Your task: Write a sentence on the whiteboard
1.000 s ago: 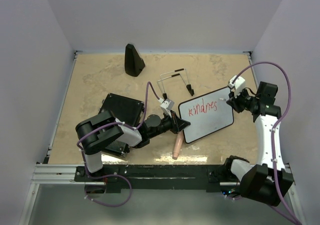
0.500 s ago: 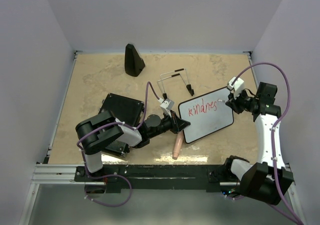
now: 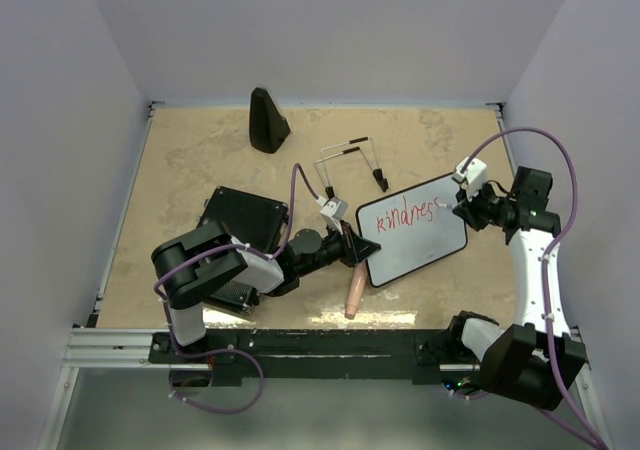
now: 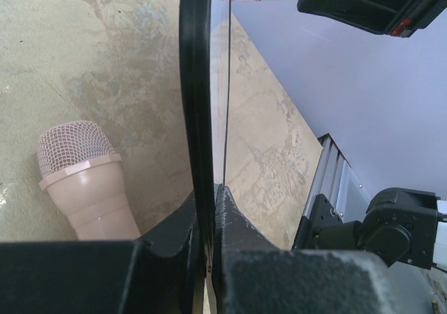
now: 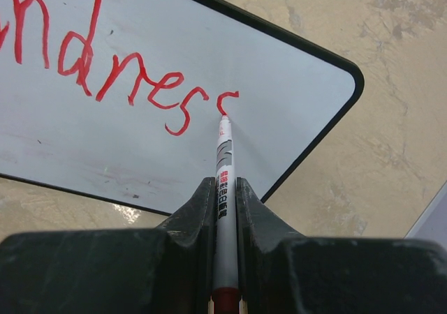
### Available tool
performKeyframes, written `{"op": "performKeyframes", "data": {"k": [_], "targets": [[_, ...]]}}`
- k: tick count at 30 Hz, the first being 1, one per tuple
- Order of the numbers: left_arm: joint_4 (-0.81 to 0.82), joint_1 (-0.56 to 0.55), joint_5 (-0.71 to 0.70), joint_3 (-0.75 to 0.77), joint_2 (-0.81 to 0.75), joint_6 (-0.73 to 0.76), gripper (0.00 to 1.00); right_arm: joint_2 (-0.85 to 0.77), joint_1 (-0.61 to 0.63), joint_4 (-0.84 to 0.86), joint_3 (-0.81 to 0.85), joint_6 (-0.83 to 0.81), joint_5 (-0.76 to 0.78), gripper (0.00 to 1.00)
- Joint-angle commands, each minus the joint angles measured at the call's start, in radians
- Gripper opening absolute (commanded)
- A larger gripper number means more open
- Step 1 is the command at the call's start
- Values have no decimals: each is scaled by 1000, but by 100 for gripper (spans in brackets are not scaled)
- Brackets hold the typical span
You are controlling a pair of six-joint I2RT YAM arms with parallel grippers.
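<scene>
top view: the whiteboard (image 3: 425,245) sits right of centre on the table (image 3: 200,160), with the left gripper (image 3: 358,250) clamped on its left edge. left wrist: a pink microphone (image 4: 87,181) lies beside the frame. right wrist: the right gripper (image 5: 223,192) grasps a red marker (image 5: 223,157), its tip touching the board.

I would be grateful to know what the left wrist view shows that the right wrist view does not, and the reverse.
Only the left wrist view shows the pink microphone and the left fingers clamping the whiteboard edge-on. Only the right wrist view shows the red lettering on the board's face. Both show the whiteboard, the marker and the right fingers.
</scene>
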Motion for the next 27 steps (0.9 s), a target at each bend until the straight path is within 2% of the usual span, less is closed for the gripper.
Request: {"op": "performKeyframes", "data": {"k": [1, 10, 19, 27], "targets": [[25, -10, 33, 11, 16, 67, 0, 9, 1, 19, -20, 8, 44, 0], [20, -12, 31, 15, 18, 67, 0, 41, 1, -100, 1, -107, -55, 0], [10, -10, 27, 17, 19, 69, 0, -89, -1, -179, 145, -65, -48, 0], [-29, -10, 12, 22, -10, 89, 0, -144, -1, -194, 139, -47, -98, 0]]}}
